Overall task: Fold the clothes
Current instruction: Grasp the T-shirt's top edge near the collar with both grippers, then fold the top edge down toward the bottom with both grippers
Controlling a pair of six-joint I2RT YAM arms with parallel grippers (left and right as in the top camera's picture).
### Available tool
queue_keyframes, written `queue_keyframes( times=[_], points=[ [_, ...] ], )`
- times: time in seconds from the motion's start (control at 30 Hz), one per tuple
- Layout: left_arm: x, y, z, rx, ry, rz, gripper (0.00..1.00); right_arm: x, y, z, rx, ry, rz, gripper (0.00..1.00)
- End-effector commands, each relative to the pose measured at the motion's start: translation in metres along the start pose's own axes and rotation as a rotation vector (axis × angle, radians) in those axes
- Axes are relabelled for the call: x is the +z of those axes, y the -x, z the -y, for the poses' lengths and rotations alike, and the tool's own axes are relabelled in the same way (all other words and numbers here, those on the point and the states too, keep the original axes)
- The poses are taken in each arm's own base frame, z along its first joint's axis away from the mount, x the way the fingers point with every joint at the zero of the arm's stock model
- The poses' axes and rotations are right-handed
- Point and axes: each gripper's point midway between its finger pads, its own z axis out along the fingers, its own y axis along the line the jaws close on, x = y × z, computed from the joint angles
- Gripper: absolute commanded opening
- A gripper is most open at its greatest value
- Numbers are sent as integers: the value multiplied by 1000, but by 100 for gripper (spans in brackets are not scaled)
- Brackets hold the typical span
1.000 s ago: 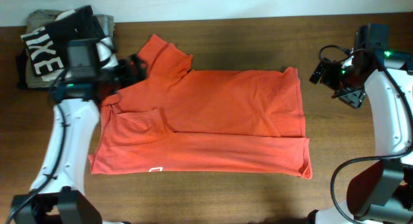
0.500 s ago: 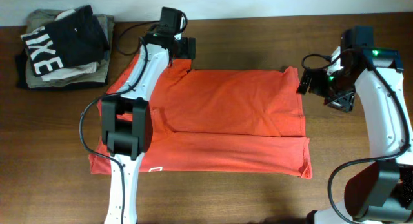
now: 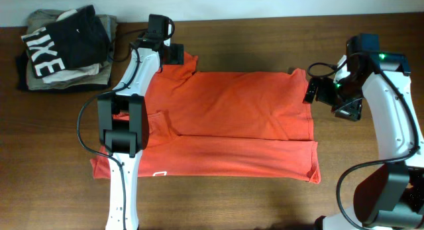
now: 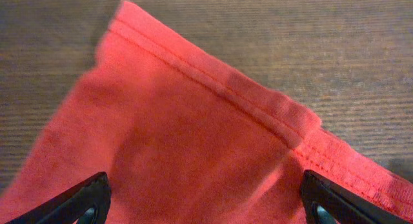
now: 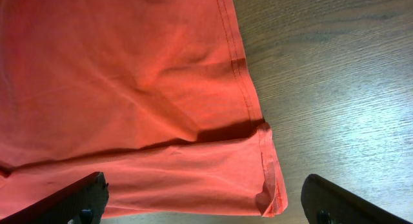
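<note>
The red-orange T-shirt (image 3: 232, 111) lies flat on the wooden table, with its near long side folded over the middle. A small white mark shows at its near left edge. My left gripper (image 3: 173, 52) is open and empty over the far left sleeve. In the left wrist view the jaws (image 4: 206, 208) straddle the sleeve cloth (image 4: 181, 140) near its hem. My right gripper (image 3: 313, 89) is open and empty at the shirt's right edge. In the right wrist view its jaws (image 5: 206, 204) hover above the folded hem corner (image 5: 264, 185).
A stack of folded garments (image 3: 63, 48), with a black shirt with white letters on top, sits at the far left corner. Bare wooden table (image 3: 218, 203) lies in front of and to the right of the shirt.
My left arm has swung from the table's left side to the far sleeve. My right gripper has moved left to the shirt's right edge. The shirt has not moved.
</note>
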Motion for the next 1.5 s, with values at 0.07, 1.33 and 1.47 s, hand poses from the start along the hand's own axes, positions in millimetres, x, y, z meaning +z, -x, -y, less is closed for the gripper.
queue_keyframes(
  times=[0.07, 1.33, 1.47],
  points=[
    [6, 4, 3, 25, -15, 18, 64, -1, 0, -4, -20, 8, 13, 99],
    [36, -53, 8, 40, -27, -154, 0, 179, 159, -27, -246, -122, 300, 44],
    [27, -43, 6, 39, -21, -133, 0, 166, 164, -30, -221, -123, 297, 10]
  ],
)
